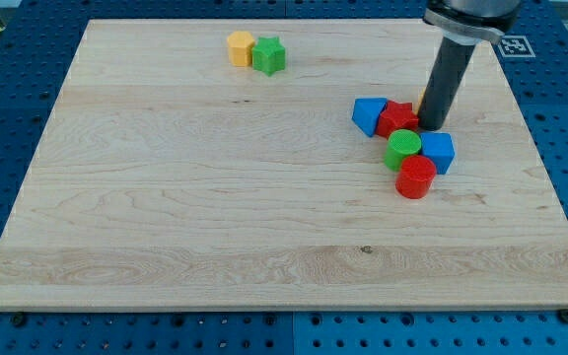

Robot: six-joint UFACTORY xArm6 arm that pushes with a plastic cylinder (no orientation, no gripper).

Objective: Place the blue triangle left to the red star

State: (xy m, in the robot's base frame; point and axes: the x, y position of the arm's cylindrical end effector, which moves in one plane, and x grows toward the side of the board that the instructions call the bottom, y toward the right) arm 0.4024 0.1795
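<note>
Camera view, working from the view's bottom upward. Nearest edge of the wooden board (166, 266) is bare. First thing met is the red cylinder (415, 177), lowest of a cluster on the view's right. Touching it above: a green cylinder (402, 148), with a blue block (438, 152) (shape unclear, maybe a cube) just beside it on the view's right.

Next row up holds the task's things. The red star (396, 118) sits on top of the cluster, and the blue triangle (367, 115) is touching it on the view's left side. My tip (433, 126) rests just beside the star on its right, close to or touching it; a sliver of orange shows behind the rod, too hidden to name. No claw on this rig, only the rod, so nothing to report as open or closed.

Judgement: the goal looks essentially met, triangle already left of the star. The step in hand seems a final settling or finishing check. The next move calls for lifting away or backing off toward the view's right without nudging the star, which would shove the triangle along.

In the way: green cylinder and blue block crowd the star from below, so any downward slide would scatter them.

Farthest, near the view's top: a yellow block (241, 47) touching a green star (269, 55), well apart from the action.
</note>
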